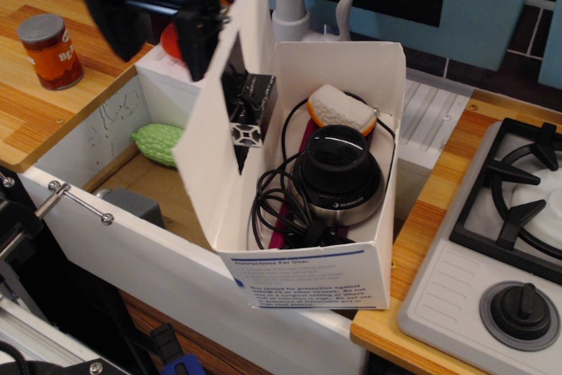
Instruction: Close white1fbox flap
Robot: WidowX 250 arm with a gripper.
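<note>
The box (307,217) sits in the right part of the sink, its printed label facing near. Inside lie a black puck-like device (341,173) and coiled cable (272,204). The flap (224,120) stands almost upright along the left wall, a black block (250,107) on its inner face. Behind it, far left, the gripper (189,28) is blurred; the jaws are open.

Risks: a hard sideways push could slide the light box right, or tip it. As the flap drops, the block may land on the device or snag the cable, leaving the lid propped open.
</note>
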